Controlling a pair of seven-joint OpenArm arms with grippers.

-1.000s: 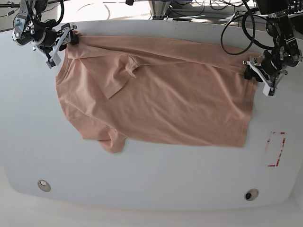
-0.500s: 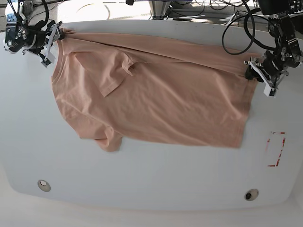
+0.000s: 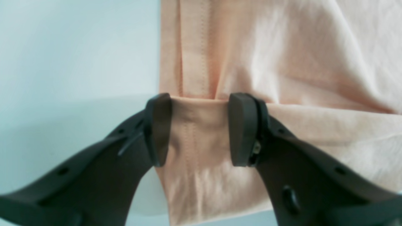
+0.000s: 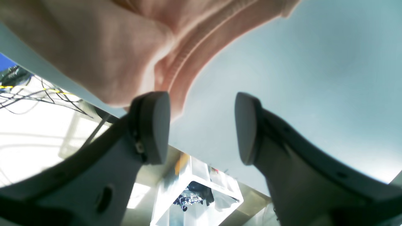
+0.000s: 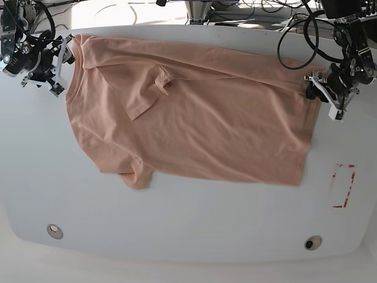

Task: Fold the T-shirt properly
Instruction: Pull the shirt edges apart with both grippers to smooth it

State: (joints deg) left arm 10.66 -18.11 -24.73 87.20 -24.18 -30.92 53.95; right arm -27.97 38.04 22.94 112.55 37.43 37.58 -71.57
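Left gripper (image 3: pixel 199 130) pinches the T-shirt (image 5: pixel 194 112) hem at the tabletop's (image 5: pixel 188 218) right edge; right gripper (image 4: pixel 202 127) hangs released.

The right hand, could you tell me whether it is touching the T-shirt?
Apart. The right wrist view shows the right hand open, nothing between its pads, the T-shirt collar lying just beyond the fingertips.
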